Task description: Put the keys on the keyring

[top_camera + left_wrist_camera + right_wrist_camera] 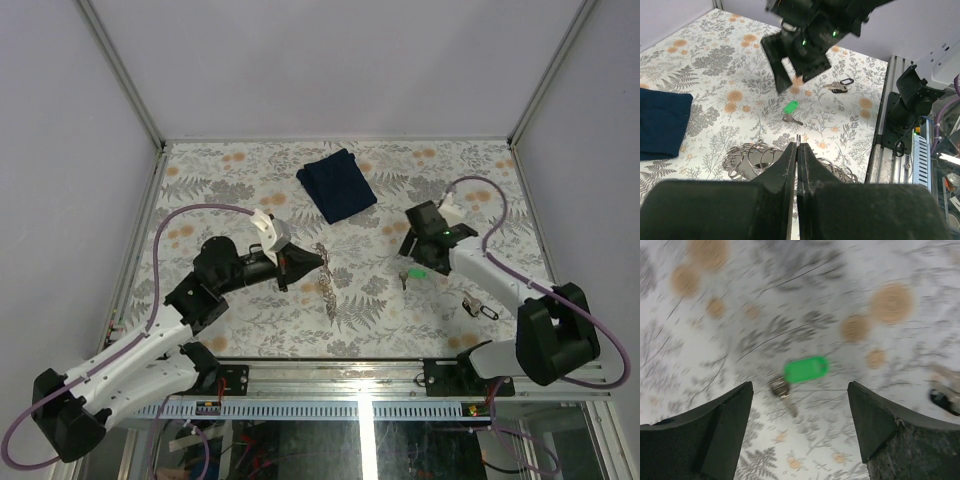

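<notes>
The keyring (pixel 327 282) is a string of silvery linked rings trailing over the floral table from my left gripper (pixel 314 262). In the left wrist view that gripper (pixel 798 146) is shut on a thin metal bit of the keyring, with more rings (pixel 754 157) spread just behind the fingers. A green-headed key (pixel 805 369) lies flat on the table below my right gripper (pixel 799 387), which hangs open above it, apart from it. From above, the green key (pixel 415 272) sits under the right gripper (pixel 422 258). A black-headed key (pixel 480 306) lies nearer the front right.
A dark blue folded cloth (pixel 337 184) lies at the back middle of the table. A metal rail (pixel 400 365) runs along the near edge, and white walls close in the other three sides.
</notes>
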Controlling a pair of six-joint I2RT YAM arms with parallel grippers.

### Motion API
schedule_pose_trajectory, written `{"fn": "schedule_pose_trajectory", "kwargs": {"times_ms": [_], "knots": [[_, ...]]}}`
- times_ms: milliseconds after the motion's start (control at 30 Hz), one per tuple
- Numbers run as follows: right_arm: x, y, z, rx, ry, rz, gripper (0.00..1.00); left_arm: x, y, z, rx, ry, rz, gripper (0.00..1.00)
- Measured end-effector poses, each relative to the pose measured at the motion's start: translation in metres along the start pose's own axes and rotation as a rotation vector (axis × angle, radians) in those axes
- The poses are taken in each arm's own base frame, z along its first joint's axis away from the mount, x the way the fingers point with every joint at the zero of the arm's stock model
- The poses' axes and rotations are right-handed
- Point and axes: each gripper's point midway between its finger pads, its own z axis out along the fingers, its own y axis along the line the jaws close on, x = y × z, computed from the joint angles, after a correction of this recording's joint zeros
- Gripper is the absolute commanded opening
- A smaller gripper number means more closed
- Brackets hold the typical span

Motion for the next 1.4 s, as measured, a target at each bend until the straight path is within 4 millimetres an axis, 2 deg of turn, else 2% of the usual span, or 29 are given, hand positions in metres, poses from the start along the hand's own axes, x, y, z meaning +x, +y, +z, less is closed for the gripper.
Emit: {"fn": "schedule_pose_trajectory", "kwargs": {"times_ms": [67,133,233,433,600,733,833,1100,1400], "knots": [[-0.012,-0.023,-0.004,0.063,-0.02,0.064,0.87,0.004,0.001,0.002,0.0,0.011,-0.006,0.0],[-0.027,-0.057,-0.005,0.155,-0.042,0.166,0.87,0.009,0.002,0.005,0.003,0.028,-0.015,0.0],[-0.032,-0.096,-0.013,0.254,-0.082,0.28,0.89,0.019,0.004,0.011,0.015,0.062,-0.037,0.0],[-0.015,-0.161,-0.031,0.4,-0.133,0.452,0.92,0.027,0.006,0.024,0.043,0.109,-0.076,0.0],[0.009,-0.205,-0.025,0.523,-0.085,0.57,0.92,0.024,0.004,0.036,0.078,0.128,-0.114,0.0],[0.039,-0.221,-0.014,0.562,0.002,0.63,0.9,0.024,0.003,0.043,0.097,0.14,-0.137,0.0],[0.049,-0.221,-0.006,0.553,0.047,0.648,0.87,0.02,0.003,0.046,0.109,0.14,-0.146,0.0],[0.046,-0.207,0.013,0.465,0.077,0.65,0.74,0.014,0.002,0.05,0.124,0.133,-0.148,0.0],[0.04,-0.202,0.022,0.443,0.088,0.618,0.47,0.015,0.002,0.051,0.124,0.137,-0.151,0.0]]}}
